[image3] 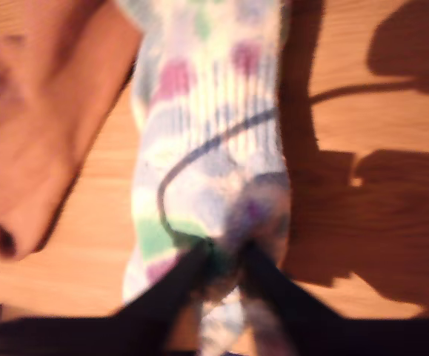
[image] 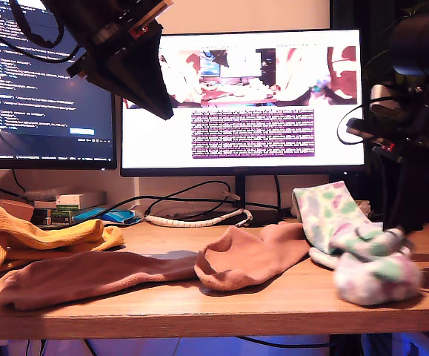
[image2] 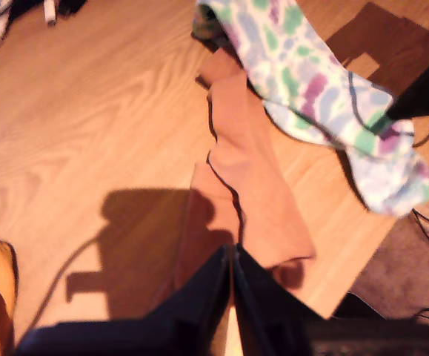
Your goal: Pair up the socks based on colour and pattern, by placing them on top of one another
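Observation:
Two salmon-pink socks (image: pixel 88 274) (image: pixel 251 256) lie end to end along the front of the desk, also visible from above (image2: pixel 251 185). Mustard-yellow socks (image: pixel 36 237) are heaped at the exterior view's left. A white sock with green and pink blotches (image: pixel 329 211) lies at the exterior view's right, with a blurred blotchy bundle (image: pixel 377 271) in front of it. My second gripper (image3: pixel 221 263) is shut on the blotchy sock (image3: pixel 207 133). My first gripper (image2: pixel 233 293) hangs high over the pink socks, fingers pressed together and holding nothing; it shows at the exterior view's top left (image: pixel 162 107).
Two monitors (image: pixel 244 96) (image: pixel 44 74) stand at the back of the wooden desk (image: pixel 221 304). A white coiled cable (image: pixel 192 220), black leads and small boxes (image: pixel 66 204) lie below them. The desk's front edge runs close to the socks.

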